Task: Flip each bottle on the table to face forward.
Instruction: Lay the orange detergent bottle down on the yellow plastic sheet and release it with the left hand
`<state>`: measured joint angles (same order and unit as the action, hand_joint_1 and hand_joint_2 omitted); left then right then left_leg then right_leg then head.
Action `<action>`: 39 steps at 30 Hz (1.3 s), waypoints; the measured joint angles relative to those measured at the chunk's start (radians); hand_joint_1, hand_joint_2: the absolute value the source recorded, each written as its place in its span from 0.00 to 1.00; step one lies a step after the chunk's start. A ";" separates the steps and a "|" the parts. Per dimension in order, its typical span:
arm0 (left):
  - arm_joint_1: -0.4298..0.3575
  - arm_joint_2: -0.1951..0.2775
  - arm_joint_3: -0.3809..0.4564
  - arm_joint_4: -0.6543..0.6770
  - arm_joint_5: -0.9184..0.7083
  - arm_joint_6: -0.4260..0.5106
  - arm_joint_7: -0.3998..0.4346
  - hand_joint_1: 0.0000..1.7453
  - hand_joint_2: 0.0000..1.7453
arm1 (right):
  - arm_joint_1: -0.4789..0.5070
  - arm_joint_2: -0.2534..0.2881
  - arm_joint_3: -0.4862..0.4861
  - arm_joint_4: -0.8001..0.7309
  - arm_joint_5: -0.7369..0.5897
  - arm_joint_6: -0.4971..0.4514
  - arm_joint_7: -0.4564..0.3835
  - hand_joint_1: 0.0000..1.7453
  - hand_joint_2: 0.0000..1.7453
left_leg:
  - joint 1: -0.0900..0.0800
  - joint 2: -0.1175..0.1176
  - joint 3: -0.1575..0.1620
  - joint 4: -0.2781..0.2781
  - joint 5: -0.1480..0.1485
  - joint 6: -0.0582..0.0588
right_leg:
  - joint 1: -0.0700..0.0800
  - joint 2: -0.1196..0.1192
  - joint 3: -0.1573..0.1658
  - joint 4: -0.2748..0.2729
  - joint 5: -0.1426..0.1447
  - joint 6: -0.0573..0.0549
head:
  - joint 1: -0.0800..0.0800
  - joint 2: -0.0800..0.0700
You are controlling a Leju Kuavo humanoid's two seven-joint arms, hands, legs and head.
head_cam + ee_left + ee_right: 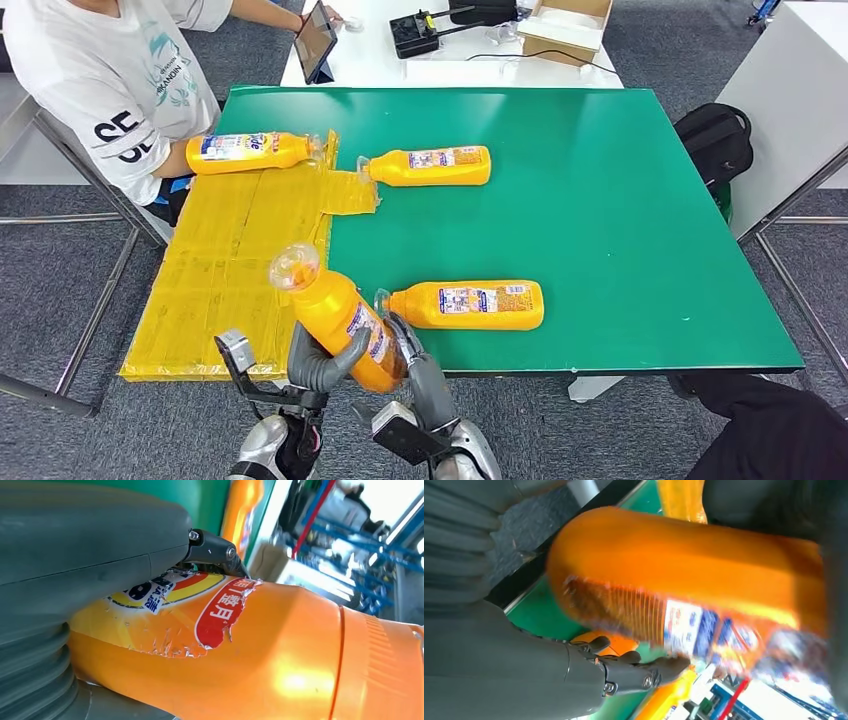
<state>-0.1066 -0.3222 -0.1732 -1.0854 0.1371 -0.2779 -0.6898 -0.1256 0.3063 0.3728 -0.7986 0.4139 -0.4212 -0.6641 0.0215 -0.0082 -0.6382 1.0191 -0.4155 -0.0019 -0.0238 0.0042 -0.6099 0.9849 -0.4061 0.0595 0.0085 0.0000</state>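
The left robot hand (325,362) is wrapped around the lower body of an orange plastic detergent bottle with a clear cap (335,312), holding it tilted up off the near edge of the green table (620,230), cap end pointing away and a bit left. The right robot hand (415,362) is up against the other side of the same bottle, fingers stretched along it. Whether it's really gripping or just steadying is hard to tell, but it does look like contact, so probably a two-handed hold to roll the bottle around. The left wrist view shows the big front label with a torn edge facing that palm, and the right wrist view is blurry but shows the small-print label, so it looks mid-flip. Three more orange bottles lie flat on their sides: one just beside the held one on the near part of the table (470,304), one further back in the middle (430,166), and one at the far left (250,152) on the yellow taped sheet (230,270) next to a seated person's arm (175,160). All bottles look capped; can't tell how full they are since the plastic is opaque. Next step is likely setting this one down label up.
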 joint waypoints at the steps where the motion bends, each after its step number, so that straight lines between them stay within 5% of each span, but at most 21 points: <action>1: -0.001 0.000 0.008 -0.010 -0.027 0.042 -0.004 1.00 1.00 | 0.006 0.000 -0.006 -0.018 -0.012 0.024 0.000 0.00 0.00 | 0.000 0.000 0.000 0.000 0.000 0.000 | 0.000 0.000 0.000 0.000 0.000 0.000 | 0.000 0.000; 8: -0.054 0.001 0.108 -0.115 -0.178 0.307 -0.011 1.00 1.00 | 0.036 0.008 -0.066 -0.176 -0.030 0.152 0.000 0.00 0.00 | 0.000 0.000 0.000 0.000 0.001 0.000 | 0.000 0.000 0.001 0.000 0.000 0.000 | 0.000 0.000; 13: -0.094 0.002 0.163 -0.184 -0.230 0.412 -0.011 1.00 1.00 | 0.047 0.011 -0.086 -0.261 -0.062 0.143 0.000 0.00 0.00 | 0.000 0.000 0.000 0.000 0.001 0.000 | 0.000 0.000 0.001 0.000 0.000 0.000 | 0.000 0.000; 16: -0.112 0.007 0.174 -0.215 -0.321 0.556 -0.011 1.00 1.00 | 0.055 0.011 -0.088 -0.318 -0.114 0.106 0.000 0.00 0.00 | 0.000 -0.001 0.000 0.000 0.001 0.000 | 0.000 0.000 0.001 0.000 0.000 0.000 | 0.000 0.000; 23: -0.230 0.049 0.188 -0.071 -0.851 0.937 0.016 1.00 1.00 | 0.068 0.011 -0.083 -0.448 -0.200 0.044 0.000 0.00 0.00 | 0.000 -0.001 0.000 0.000 0.001 0.000 | 0.000 0.000 0.001 0.000 0.001 0.000 | 0.000 0.000; 26: -0.270 0.058 0.217 0.013 -1.014 0.967 0.029 1.00 1.00 | 0.071 0.010 -0.079 -0.478 -0.210 0.038 0.000 0.00 0.00 | 0.000 0.000 0.000 0.000 0.001 0.000 | 0.000 0.000 0.001 0.000 0.001 0.000 | 0.000 0.000; 39: -0.317 0.074 0.262 0.128 -1.090 0.976 0.049 1.00 1.00 | 0.076 0.009 -0.072 -0.516 -0.212 0.035 0.000 0.00 0.00 | 0.000 0.000 0.000 0.000 0.001 0.000 | 0.000 0.001 0.001 0.000 0.001 0.000 | 0.000 0.000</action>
<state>-0.4234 -0.2484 0.0892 -0.9570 -0.9528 0.6985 -0.6411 -0.0501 0.3157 0.3009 -1.3144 0.2016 -0.3862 -0.6645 0.0216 -0.0084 -0.6383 1.0191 -0.4141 -0.0023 -0.0238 0.0047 -0.6094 0.9852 -0.4055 0.0594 0.0088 0.0000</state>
